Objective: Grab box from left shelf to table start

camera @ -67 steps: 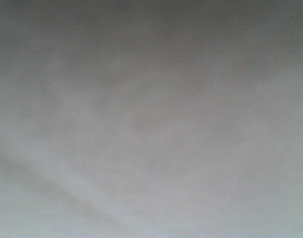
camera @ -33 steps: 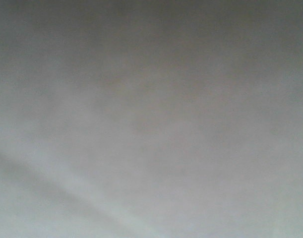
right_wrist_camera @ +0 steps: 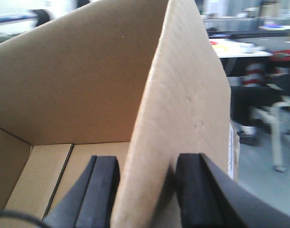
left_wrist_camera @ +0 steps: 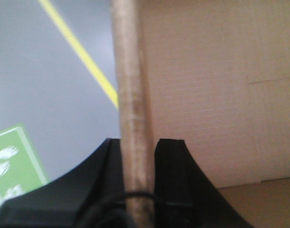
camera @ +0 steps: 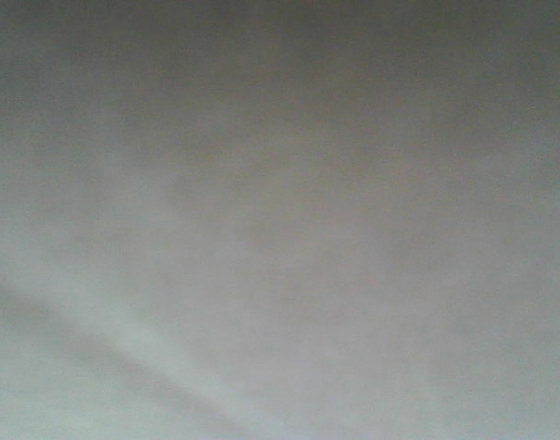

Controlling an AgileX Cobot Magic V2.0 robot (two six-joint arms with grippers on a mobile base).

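Grey floor (left_wrist_camera: 50, 95) with yellow line (left_wrist_camera: 83, 57) beside box (left_wrist_camera: 206, 95)

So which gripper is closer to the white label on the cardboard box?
Right. The right gripper clamps the cardboard box wall carrying the white label outside; the left gripper clamps a wall showing no label.
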